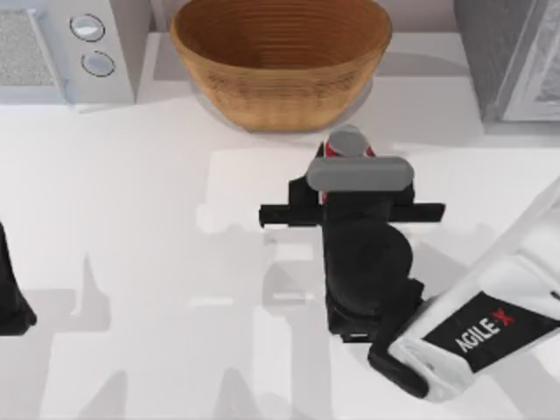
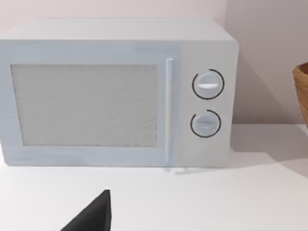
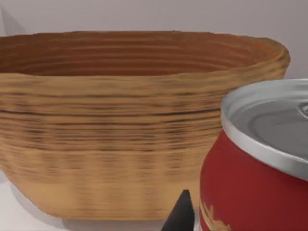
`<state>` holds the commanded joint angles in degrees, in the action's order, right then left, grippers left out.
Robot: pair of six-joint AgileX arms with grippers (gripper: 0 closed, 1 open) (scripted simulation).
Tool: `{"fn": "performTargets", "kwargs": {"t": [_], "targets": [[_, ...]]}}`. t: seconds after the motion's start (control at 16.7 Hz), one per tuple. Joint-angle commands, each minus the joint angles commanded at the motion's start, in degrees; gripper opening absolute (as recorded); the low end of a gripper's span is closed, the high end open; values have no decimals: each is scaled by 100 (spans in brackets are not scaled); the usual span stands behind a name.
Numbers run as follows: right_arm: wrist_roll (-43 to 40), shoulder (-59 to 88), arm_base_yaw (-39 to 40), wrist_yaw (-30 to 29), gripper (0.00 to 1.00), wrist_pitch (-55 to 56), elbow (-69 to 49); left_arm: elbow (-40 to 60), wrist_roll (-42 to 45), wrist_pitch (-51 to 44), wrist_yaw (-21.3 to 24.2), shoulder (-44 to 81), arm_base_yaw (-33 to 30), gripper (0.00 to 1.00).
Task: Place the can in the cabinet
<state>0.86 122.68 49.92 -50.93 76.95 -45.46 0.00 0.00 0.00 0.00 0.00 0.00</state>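
The red can (image 1: 346, 145) with its silver top is held upright in my right gripper, just in front of the woven basket (image 1: 280, 57). My right gripper (image 1: 348, 163) covers most of it. In the right wrist view the can (image 3: 255, 183) looms very close, with the basket (image 3: 110, 125) behind it. The grey cabinet (image 1: 516, 61) stands at the back right corner. My left gripper (image 1: 12, 302) is parked at the table's left edge, far from the can.
A white microwave (image 1: 61, 48) stands at the back left, and it faces the left wrist camera (image 2: 115, 91). The basket sits between the microwave and the cabinet. My right arm (image 1: 477, 328) stretches in from the front right.
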Motion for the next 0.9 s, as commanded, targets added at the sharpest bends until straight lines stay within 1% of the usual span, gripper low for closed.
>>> {"fn": "performTargets", "kwargs": {"t": [0.6, 0.9], "targets": [[28, -1487, -12, -40, 0, -1437, 79, 0, 0, 0, 0, 0, 0, 100], [41, -1521, -17, -40, 0, -1478, 60, 0, 0, 0, 0, 0, 0, 100]]}}
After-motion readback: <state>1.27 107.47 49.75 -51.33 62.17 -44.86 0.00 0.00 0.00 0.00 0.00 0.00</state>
